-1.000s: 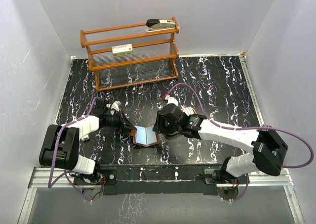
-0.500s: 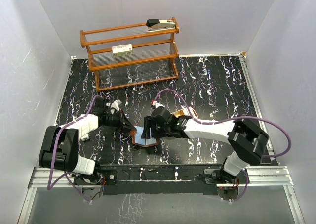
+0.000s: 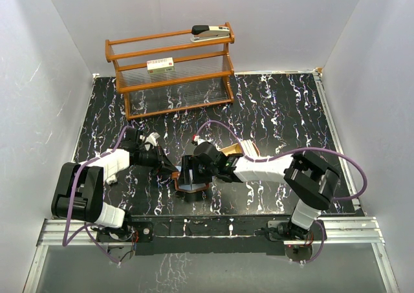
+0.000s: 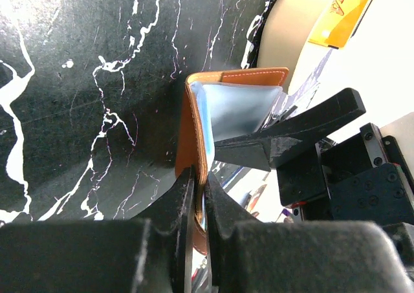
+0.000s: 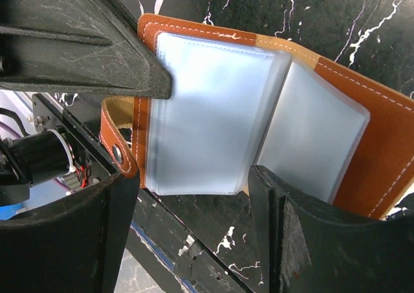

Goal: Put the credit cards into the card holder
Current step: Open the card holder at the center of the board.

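Fingers first: the left fingers (image 4: 189,188) are clamped shut on one cover of the brown leather bifold card holder (image 4: 187,128), holding that cover up on edge. The right fingers (image 5: 278,209) stand spread apart over the holder's frosted pale plastic sleeves (image 5: 207,112) and grip nothing. The holder is spread open at the front middle of the black, white-veined tabletop (image 3: 278,112), between the two arms. We cannot tell whether any card sits inside the sleeves.

Only the right wrist view shows us the white stitching and the snap tab with its metal stud (image 5: 118,154). Only the left wrist view shows the pinch itself, and a yellow label (image 4: 343,11) whose dark print we cannot read. Only the top view shows the orange wooden rack (image 3: 171,73). On the rack is a white box with a red label (image 3: 160,65), its writing too small to read, and a black-and-white stapler (image 3: 210,32) lies on top.
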`<act>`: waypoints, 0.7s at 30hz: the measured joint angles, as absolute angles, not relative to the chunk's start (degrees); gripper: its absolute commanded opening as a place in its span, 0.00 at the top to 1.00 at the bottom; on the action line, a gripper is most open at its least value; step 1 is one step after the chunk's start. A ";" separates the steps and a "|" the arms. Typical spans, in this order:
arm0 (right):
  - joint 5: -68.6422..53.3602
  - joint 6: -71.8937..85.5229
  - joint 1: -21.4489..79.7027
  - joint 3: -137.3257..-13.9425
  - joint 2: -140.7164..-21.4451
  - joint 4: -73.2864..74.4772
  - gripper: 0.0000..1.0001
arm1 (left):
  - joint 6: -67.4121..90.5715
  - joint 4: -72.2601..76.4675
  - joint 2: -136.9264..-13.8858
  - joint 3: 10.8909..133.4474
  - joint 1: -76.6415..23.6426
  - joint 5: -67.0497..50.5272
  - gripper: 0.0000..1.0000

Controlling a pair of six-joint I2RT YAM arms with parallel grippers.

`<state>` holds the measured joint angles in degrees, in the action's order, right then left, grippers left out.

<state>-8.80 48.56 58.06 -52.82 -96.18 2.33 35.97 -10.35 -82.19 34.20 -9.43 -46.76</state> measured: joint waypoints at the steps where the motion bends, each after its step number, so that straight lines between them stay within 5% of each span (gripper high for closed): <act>1: -8.78 48.77 58.06 -52.82 -96.27 2.28 0.38 | 35.94 -10.35 -82.21 34.20 -9.50 -46.76 0.97; 6: -8.51 49.63 58.06 -52.82 -96.90 2.33 0.47 | 35.92 -10.37 -82.21 34.20 -9.52 -46.74 0.93; 12: -8.27 50.02 58.13 -52.82 -96.92 2.15 0.56 | 35.59 -10.48 -82.30 34.20 -9.52 -46.72 0.74; 18: -7.77 50.11 58.13 -52.73 -96.92 2.07 0.55 | 35.73 -10.50 -82.52 34.20 -9.52 -46.81 0.98; 21: -7.64 50.15 58.13 -52.73 -96.92 2.02 0.50 | 35.77 -10.28 -83.02 34.20 -9.52 -47.05 1.00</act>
